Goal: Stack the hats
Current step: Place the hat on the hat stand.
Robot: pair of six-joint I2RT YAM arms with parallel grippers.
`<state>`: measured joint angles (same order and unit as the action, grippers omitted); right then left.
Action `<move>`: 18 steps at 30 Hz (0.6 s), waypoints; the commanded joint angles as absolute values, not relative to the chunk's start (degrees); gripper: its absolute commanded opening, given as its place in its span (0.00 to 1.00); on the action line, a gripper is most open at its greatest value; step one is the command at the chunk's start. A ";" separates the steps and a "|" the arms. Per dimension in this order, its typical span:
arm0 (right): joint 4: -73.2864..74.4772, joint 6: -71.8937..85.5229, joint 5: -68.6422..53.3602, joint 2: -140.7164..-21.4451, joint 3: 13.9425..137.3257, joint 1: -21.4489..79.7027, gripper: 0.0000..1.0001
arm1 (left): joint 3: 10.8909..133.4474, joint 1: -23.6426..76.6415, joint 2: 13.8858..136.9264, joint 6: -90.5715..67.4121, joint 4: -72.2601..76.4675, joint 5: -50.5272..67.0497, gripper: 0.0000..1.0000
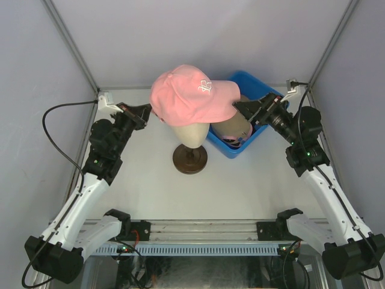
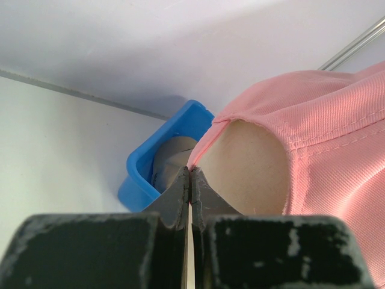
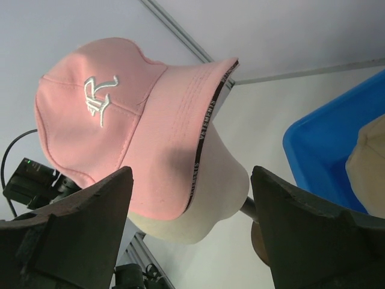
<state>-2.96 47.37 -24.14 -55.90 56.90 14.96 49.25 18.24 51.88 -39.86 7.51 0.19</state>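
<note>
The pink cap [image 1: 186,93] sits on the mannequin head [image 1: 194,133], its rear hem seemingly pinched between the closed left fingers [image 2: 177,192]. The right fingers [image 3: 90,205] stand apart either side of its brim. Beside them a tan cap [image 1: 237,126] lies in the blue bin [image 1: 255,81], so most of the stacking is left.

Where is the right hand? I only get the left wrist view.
Observer: The right hand is at the pink cap's brim, open, gripping nothing.
Operator: What's in the blue bin besides tan?
Observer: Beneath the tan cap, some pink fabric shows at the bin's near wall.
Operator: What holds the mannequin head up?
Observer: It stands on a round brown base.
</note>
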 commanded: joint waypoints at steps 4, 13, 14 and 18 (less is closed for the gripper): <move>-13.15 47.60 -24.18 -52.89 53.69 14.21 0.80 | 53.00 18.00 51.44 -38.76 7.59 -0.27 0.00; -35.66 47.60 -43.36 -61.38 51.50 5.64 0.80 | 53.85 18.02 52.11 -38.06 6.83 -0.44 0.00; -41.01 47.60 -45.10 -62.92 50.54 4.98 0.80 | 53.72 17.97 52.09 -37.35 6.71 -0.42 0.00; -47.86 47.60 -45.41 -64.16 47.85 4.65 0.80 | 53.45 18.01 51.85 -36.78 6.34 -0.78 0.00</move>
